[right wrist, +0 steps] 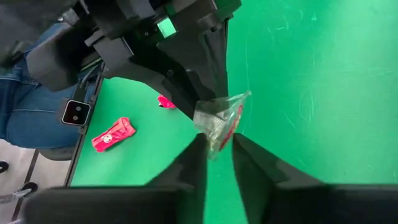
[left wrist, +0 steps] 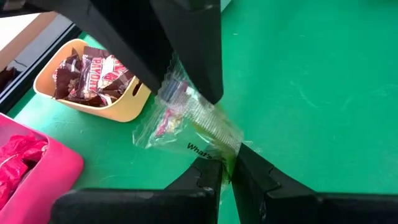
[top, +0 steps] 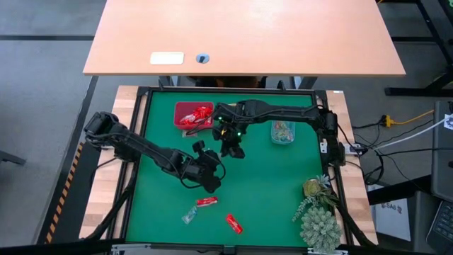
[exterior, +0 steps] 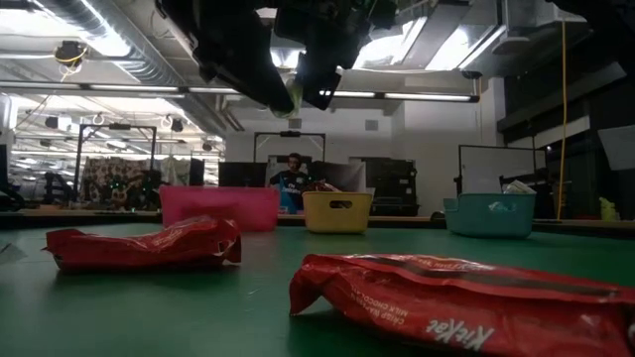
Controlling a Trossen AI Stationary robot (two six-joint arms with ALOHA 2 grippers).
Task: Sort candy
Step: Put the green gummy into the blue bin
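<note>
Open room: bare green mat (top: pixel 269 184) lies below and on every side of the two meeting grippers; nothing stands right under them.
Edges: the black frame (top: pixel 145 134) round the mat is well apart from both grippers.
Left gripper (left wrist: pixel 229 163): raised over the mat's middle, fingers pinched together on one end of the clear candy (left wrist: pixel 186 121).
Right gripper (right wrist: pixel 216 140): facing the left gripper tip to tip, fingers drawn in on the other end of the same sweet, which hangs off the mat between the two.
Hidden: in the high view the candy is covered by the arms, and the right arm hides the yellow tray (left wrist: pixel 124 109).
Cut off: the low view shows only the grippers' dark undersides at its top edge.
Hard to make out: the wrapper's print, only partly readable.
Red tray (top: pixel 177 117): just beyond the grippers, on the left arm's side; holds shiny red candies.
Yellow tray: beyond the grippers, next to the red one; holds brown-and-white bars.
Teal tray (top: pixel 272 134): beside the right gripper, away from the left arm; holds pale greenish sweets.
Loose candy: two red candies (top: pixel 206 202) (top: pixel 234 224) and another clear sweet (top: pixel 189 214) lie on the mat near its front edge, well apart from both grippers.
Plant (top: pixel 318 219): at the mat's front corner on the right arm's side, clear of both.
</note>
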